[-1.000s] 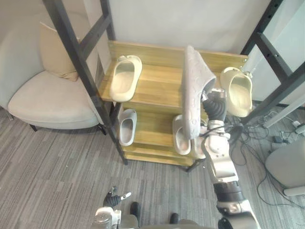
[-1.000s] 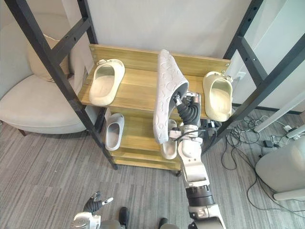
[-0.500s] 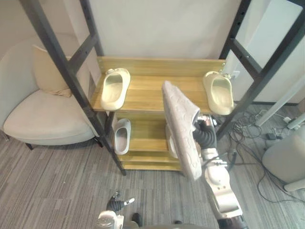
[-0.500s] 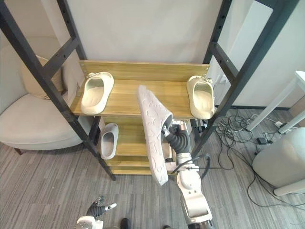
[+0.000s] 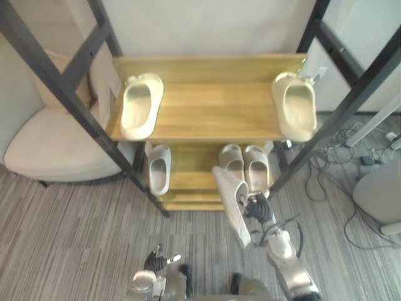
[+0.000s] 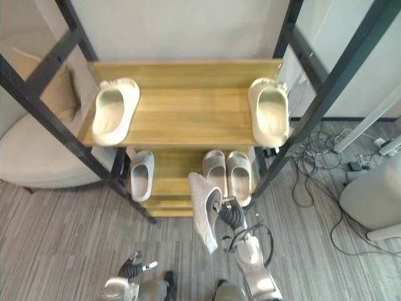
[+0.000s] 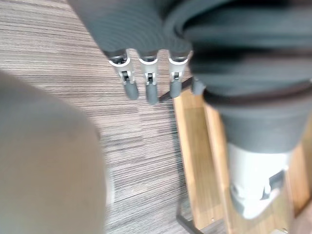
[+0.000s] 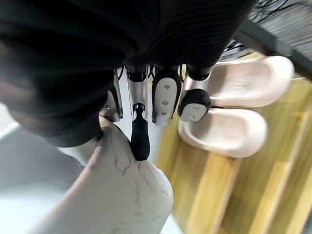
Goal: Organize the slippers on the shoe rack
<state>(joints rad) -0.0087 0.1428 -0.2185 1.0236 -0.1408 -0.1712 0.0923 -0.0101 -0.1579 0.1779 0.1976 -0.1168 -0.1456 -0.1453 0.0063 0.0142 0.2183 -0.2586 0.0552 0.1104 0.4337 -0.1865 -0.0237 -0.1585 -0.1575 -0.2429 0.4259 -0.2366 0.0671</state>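
Observation:
My right hand (image 5: 257, 206) is shut on a grey slipper (image 5: 230, 203), held on its side and slanted just in front of the wooden shoe rack's (image 5: 207, 122) lower shelf. The right wrist view shows its fingers (image 8: 140, 131) curled over the slipper's (image 8: 119, 195) edge. A pale pair (image 5: 245, 165) lies on the lower shelf right behind it, and a single grey slipper (image 5: 158, 170) lies at that shelf's left. On the top shelf one cream slipper (image 5: 141, 105) sits at the left and another (image 5: 296, 106) at the right. My left hand (image 5: 157, 260) hangs low over the floor, fingers (image 7: 147, 87) relaxed.
Black metal frame posts (image 5: 74, 105) slant across both sides of the rack. A pale armchair (image 5: 53, 150) with a cushion stands to the left. Cables (image 5: 369, 157) lie on the floor at the right, next to a white object (image 5: 381, 195).
The camera has shifted. My right hand has brought the grey slipper down from the top shelf's height to in front of the lower shelf, still holding it.

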